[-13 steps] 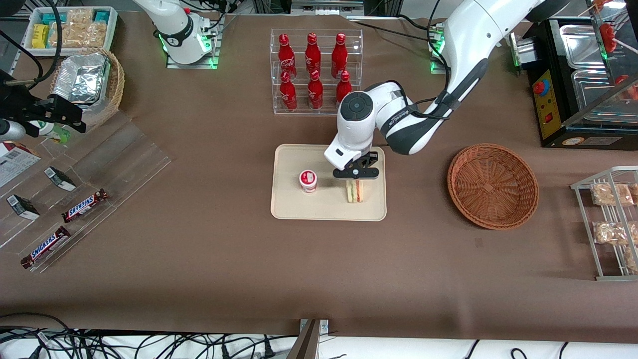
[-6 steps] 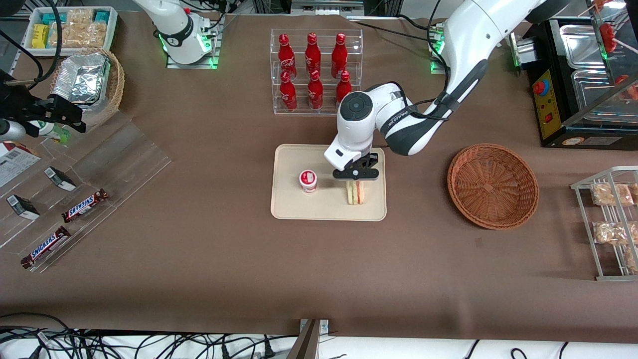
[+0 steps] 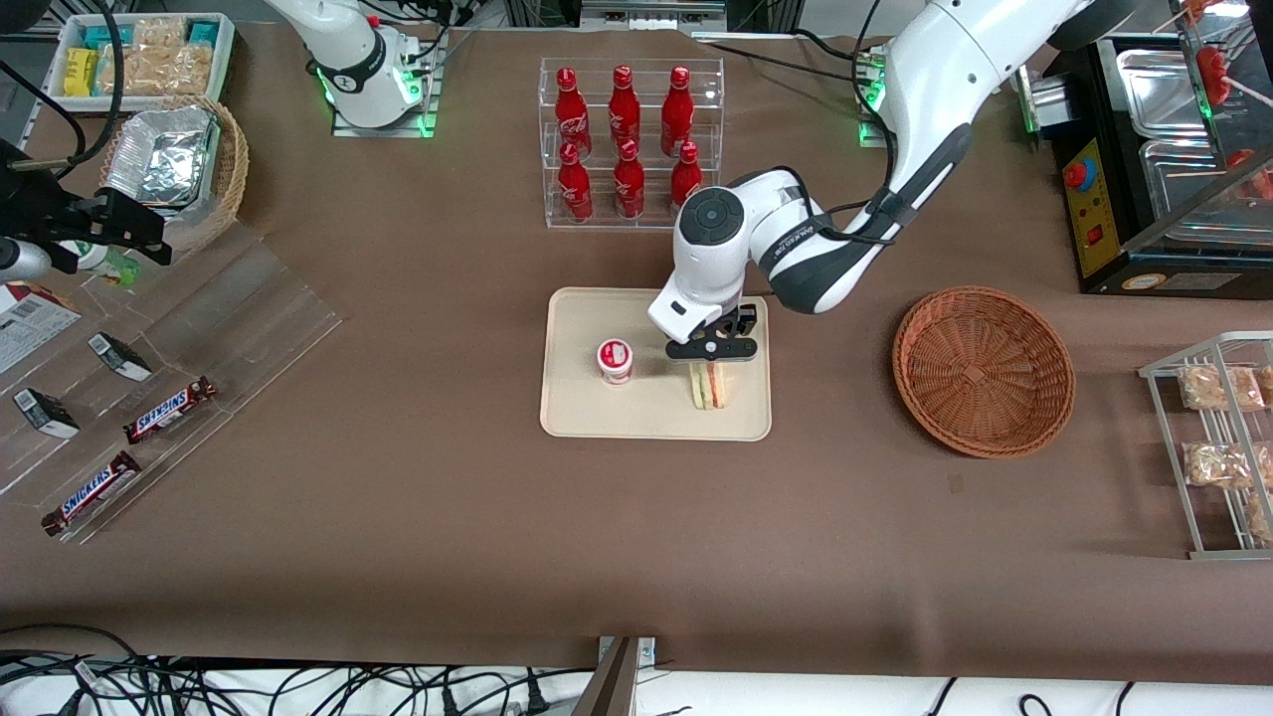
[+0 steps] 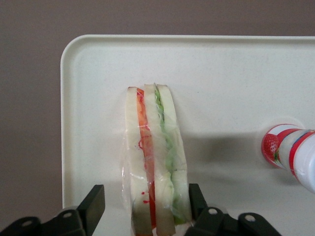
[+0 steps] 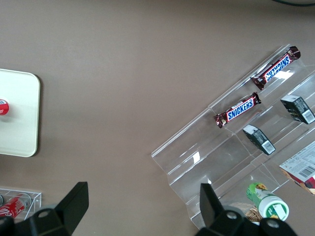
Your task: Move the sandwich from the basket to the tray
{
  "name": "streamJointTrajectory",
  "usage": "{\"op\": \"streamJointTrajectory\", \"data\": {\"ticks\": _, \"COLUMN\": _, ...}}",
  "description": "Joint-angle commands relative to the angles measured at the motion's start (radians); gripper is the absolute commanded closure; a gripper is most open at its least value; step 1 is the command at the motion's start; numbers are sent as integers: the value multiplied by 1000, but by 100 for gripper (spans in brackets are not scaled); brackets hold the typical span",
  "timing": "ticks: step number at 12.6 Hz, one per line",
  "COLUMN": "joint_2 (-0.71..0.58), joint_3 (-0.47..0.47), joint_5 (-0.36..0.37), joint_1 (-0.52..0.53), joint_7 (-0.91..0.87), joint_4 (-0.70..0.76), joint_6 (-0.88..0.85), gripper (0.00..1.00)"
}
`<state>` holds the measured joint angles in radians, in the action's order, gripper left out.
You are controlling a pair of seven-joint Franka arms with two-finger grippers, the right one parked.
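The sandwich (image 3: 708,386) stands on its edge on the cream tray (image 3: 582,416), at the end of the tray nearer the basket. In the left wrist view the sandwich (image 4: 155,162) shows pale bread with orange and green layers in clear wrap. My left gripper (image 3: 710,362) is just above it, open, with one finger on each side of the sandwich (image 4: 145,209). One finger (image 4: 93,206) stands clear of the bread; the other finger (image 4: 196,199) is close against it. The reddish-brown basket (image 3: 983,370) lies empty toward the working arm's end of the table.
A small red-and-white cup (image 3: 616,360) stands on the tray beside the sandwich. A clear rack of red bottles (image 3: 625,139) stands farther from the front camera than the tray. Snack shelves (image 3: 149,398) and a wire rack (image 3: 1218,447) sit at the table's ends.
My left gripper has opened wider. The sandwich stays put on the tray.
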<state>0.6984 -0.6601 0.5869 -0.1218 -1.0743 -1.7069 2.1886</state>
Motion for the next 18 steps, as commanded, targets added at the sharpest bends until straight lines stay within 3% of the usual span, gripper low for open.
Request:
{"op": "streamJointTrajectory", "data": {"ticks": 1, "joint_2": -6, "joint_3": -6, "joint_5": 18, "joint_1": -2, "joint_7": -19, "joint_4": 35, "joint_6": -18, "gripper": 0}}
{"op": "streamJointTrajectory", "data": {"ticks": 4, "joint_2": -83, "joint_3": -24, "joint_5": -77, "joint_1": 10, "joint_7": -9, "joint_4": 108, "joint_6": -159, "gripper": 0}}
{"op": "streamJointTrajectory", "data": {"ticks": 7, "joint_2": -83, "joint_3": -24, "joint_5": -90, "joint_1": 10, "joint_7": -7, "joint_4": 260, "joint_6": -314, "gripper": 0}}
{"op": "streamJointTrajectory", "data": {"ticks": 12, "joint_2": -83, "joint_3": -27, "joint_5": -107, "joint_1": 108, "joint_7": 4, "joint_4": 363, "joint_6": -377, "gripper": 0}}
{"op": "streamJointTrajectory", "data": {"ticks": 16, "joint_2": -92, "joint_3": 6, "joint_5": -198, "joint_1": 148, "joint_7": 260, "joint_4": 488, "joint_6": -539, "gripper": 0}}
{"op": "streamJointTrajectory", "data": {"ticks": 18, "joint_2": -100, "joint_3": 110, "joint_5": -284, "joint_1": 154, "joint_7": 480, "joint_4": 558, "joint_6": -639, "gripper": 0}}
